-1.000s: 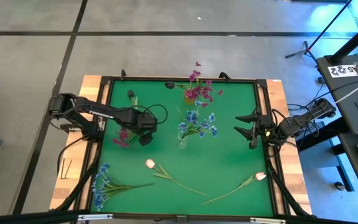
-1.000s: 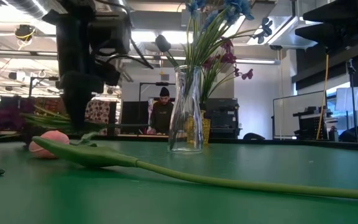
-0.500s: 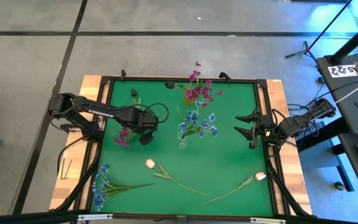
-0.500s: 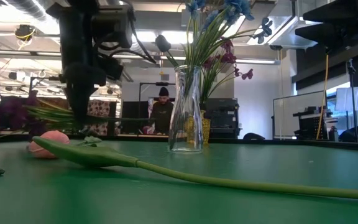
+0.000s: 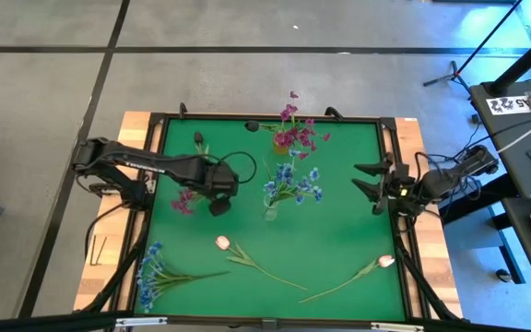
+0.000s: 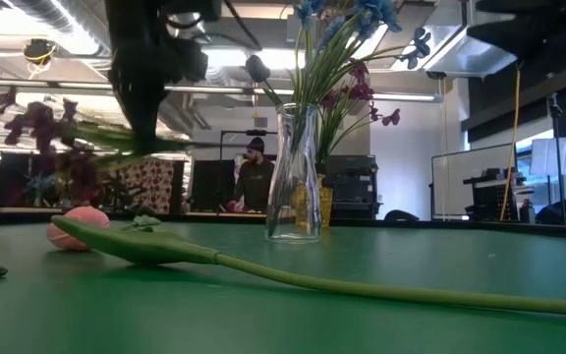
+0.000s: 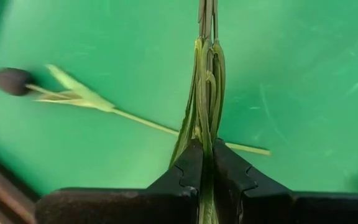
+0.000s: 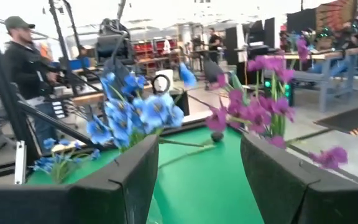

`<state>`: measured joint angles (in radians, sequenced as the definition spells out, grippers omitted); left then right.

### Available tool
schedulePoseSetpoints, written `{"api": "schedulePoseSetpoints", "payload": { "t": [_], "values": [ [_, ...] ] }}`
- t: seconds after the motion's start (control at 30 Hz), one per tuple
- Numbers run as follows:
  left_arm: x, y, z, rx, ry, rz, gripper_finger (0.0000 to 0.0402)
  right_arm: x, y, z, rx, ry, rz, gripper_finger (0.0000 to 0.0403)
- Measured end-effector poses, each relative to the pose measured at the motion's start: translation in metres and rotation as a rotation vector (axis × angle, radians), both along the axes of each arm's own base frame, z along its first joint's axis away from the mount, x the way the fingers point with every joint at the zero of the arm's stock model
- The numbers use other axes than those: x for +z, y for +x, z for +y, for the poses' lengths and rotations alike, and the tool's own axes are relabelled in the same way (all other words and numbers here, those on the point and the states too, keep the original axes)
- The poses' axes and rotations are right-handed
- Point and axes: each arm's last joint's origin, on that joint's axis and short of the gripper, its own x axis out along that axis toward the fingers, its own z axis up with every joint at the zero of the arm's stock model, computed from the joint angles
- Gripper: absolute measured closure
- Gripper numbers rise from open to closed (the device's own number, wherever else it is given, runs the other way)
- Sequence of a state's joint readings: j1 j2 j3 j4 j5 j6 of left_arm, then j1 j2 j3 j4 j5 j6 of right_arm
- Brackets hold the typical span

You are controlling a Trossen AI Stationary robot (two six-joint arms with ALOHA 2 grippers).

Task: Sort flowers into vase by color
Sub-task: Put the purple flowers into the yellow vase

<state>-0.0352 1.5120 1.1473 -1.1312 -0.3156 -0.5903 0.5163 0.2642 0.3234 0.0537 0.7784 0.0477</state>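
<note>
Left wrist view: left pincer (image 7: 205, 163) clamps slender ribbed green stems (image 7: 205, 74).

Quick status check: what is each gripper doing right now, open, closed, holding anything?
Left gripper: closed on the green stems of the magenta-purple spray, lifted off the table.
Right gripper: open, holding nothing, at the table's right edge.

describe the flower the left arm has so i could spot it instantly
On the green table, look left of the glass vase at its middle. The left pincer is shut on a purple spray, the only flower lifted off the table; the other loose stems lie flat.
</note>
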Motion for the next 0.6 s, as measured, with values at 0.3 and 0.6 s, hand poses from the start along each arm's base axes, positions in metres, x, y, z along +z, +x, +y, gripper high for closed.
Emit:
{"api": "schedulePoseSetpoints", "payload": {
  "t": [0.3,0.6],
  "values": [
    [0.042,-0.001,0.002,0.029,0.133,0.015,0.0386,0.026,0.0,0.001,0.029,-0.07,-0.017,0.0176],
    [0.08,-0.002,0.002,0.037,0.121,-0.026,0.0386,0.065,0.02,0.012,0.016,-0.226,0.042,0.0176]
  ]
}}
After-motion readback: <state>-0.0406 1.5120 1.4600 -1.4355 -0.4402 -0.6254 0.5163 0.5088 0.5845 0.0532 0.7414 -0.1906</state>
